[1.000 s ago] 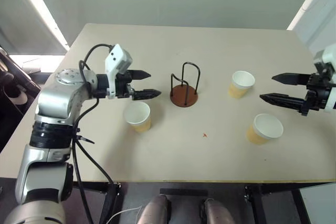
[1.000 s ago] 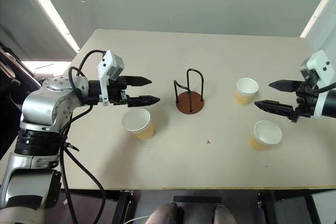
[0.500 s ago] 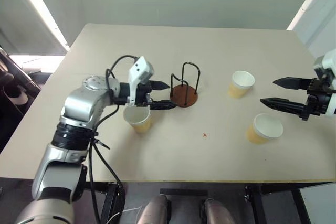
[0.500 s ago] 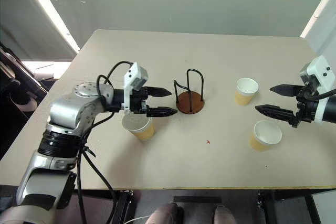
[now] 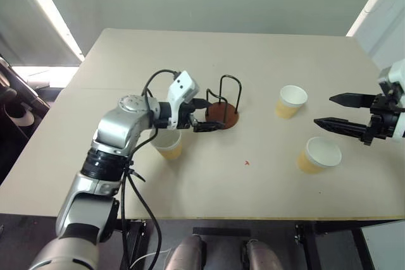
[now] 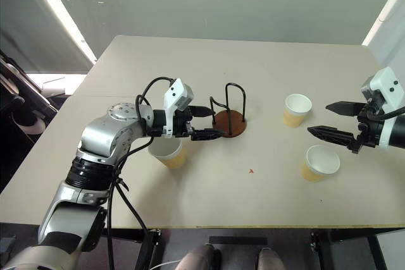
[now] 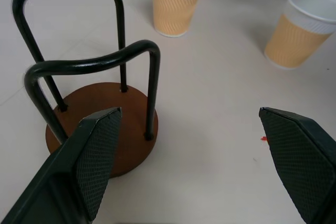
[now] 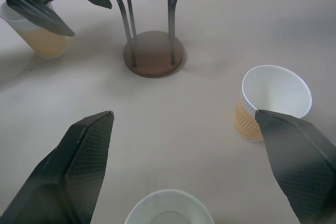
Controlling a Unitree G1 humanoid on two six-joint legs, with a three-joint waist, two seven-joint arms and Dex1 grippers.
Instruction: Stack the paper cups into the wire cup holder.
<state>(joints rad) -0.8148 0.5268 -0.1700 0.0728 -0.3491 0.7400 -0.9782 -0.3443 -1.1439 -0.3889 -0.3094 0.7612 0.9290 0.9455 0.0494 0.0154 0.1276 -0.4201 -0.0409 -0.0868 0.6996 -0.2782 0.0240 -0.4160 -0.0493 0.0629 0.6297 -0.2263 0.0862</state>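
Left wrist view: wire cup holder (image 7: 100, 114) just beyond left pincer (image 7: 189, 145).

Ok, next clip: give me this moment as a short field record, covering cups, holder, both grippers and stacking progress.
cups: three paper cups, all upright on the table; one near the left arm, two on the right side
holder: wire cup holder mid-table, empty
left gripper: open, empty, fingertips close beside the holder's base, above and past the nearest cup
right gripper: open, empty, hovering beside the two right-hand cups
progress: no cup stacked yet
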